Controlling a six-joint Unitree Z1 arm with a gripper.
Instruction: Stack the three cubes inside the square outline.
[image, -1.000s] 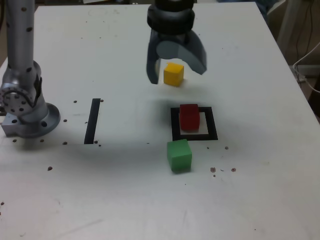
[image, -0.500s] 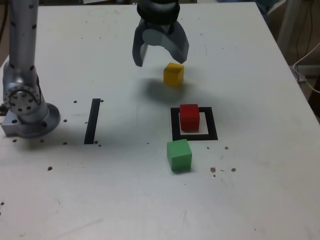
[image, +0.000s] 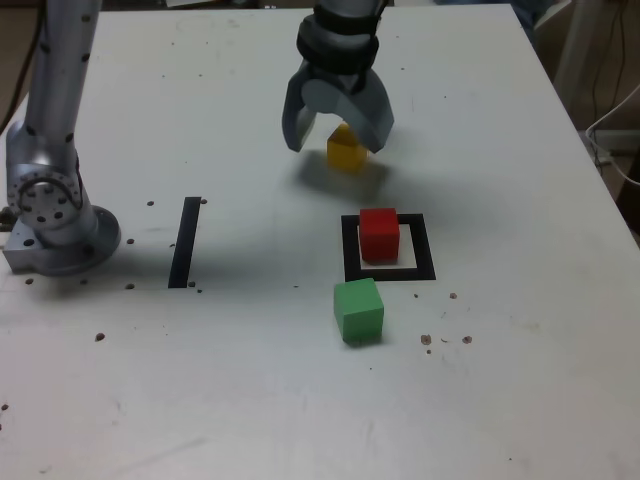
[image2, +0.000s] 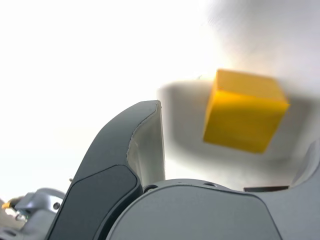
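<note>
White tabletop (image: 520, 400), speckled with small dark spots, fills the exterior view. Nearest the camera, the green cube (image: 358, 310) sits on the bare surface at about six o'clock from the square outline (image: 349, 248), just outside its near edge. The red cube (image: 379, 234) stands inside that thick black frame, toward its left side, with a strip of the white centre showing in front of it. At nine o'clock from the frame, well apart, lies a straight black strip (image: 185, 241), and beyond it stands the arm's grey base (image: 50, 215). Farther back, at about twelve o'clock from the red cube, the yellow cube (image: 346, 152) rests on the table, partly hidden by the gripper (image: 336, 130), whose jaws are spread wide and hang around it. From the wrist, the yellow block (image2: 245, 111) is a plain, sharp-edged solid lying between the two fingers (image2: 142, 150), touching neither.
</note>
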